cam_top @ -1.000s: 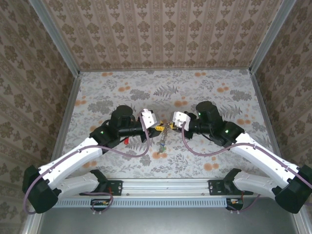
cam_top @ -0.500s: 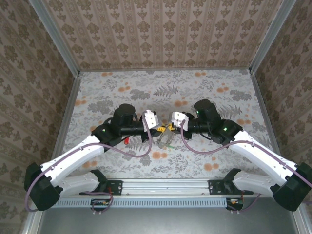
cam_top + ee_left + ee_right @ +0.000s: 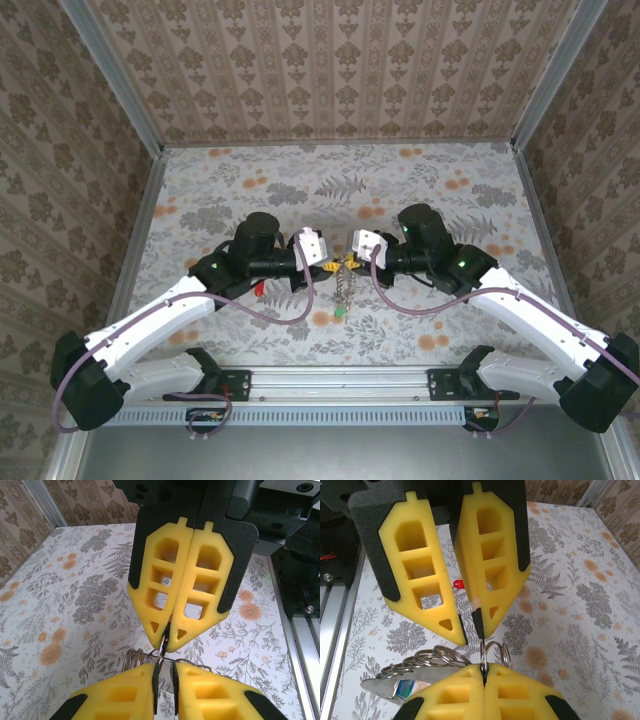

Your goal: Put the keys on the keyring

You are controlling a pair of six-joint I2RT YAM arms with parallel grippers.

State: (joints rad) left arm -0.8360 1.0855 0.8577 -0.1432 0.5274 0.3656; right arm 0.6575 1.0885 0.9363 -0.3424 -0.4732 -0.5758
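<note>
Two keys lie nearest the arm bases: a green-headed key (image 3: pixel 340 311) at the low end of the keyring (image 3: pixel 343 285), apparently already threaded on, and a red-headed key (image 3: pixel 259 291) loose on the table (image 3: pixel 420 180) beside the left arm, well apart from the ring. Just beyond, the keyring, a string of linked wire loops, runs up to where both arms meet tip to tip above the table's middle. The right gripper (image 3: pixel 484 670) has its jaws pressed together on one upright loop, holding it steady. Facing it, the left gripper (image 3: pixel 472 637) has its jaws a little apart around that loop, not yet closed on it. The step in hand looks like handing the keyring from the right gripper to the left. Next, the left jaws must close on the loop while the right holds firm, and then the right can let go. Farther back, the table carries only its floral print.
</note>
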